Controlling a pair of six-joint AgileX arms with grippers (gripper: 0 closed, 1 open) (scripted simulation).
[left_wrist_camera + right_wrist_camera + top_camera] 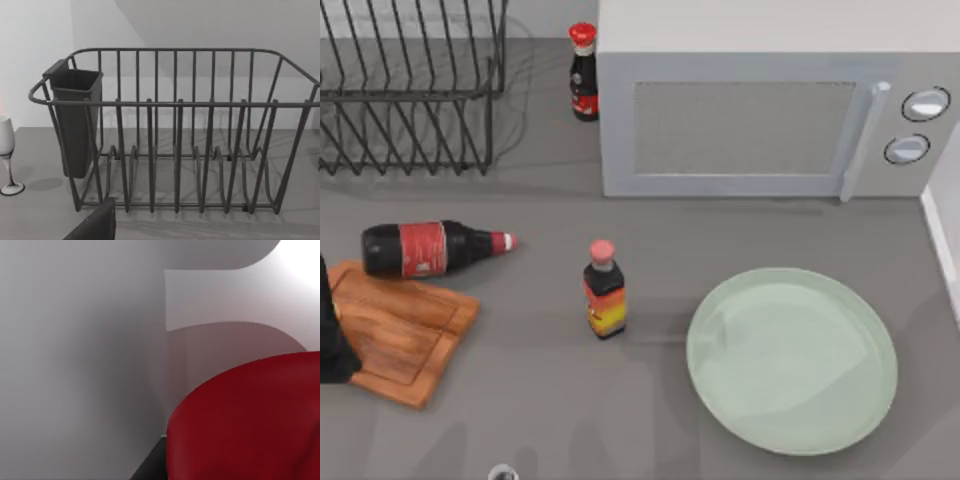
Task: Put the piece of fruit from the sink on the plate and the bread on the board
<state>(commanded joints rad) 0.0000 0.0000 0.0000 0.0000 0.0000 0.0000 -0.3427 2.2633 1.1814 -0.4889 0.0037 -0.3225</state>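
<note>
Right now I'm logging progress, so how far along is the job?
Nothing looks done: the plate and the board are bare. In hand: the right wrist camera sits close against the red fruit. Left: placing it, then the bread.

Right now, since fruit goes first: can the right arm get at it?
Probably yes: the piece of fruit sits close before the right wrist camera, nothing between them, pale sink wall behind. The left arm waits over the board.
</note>
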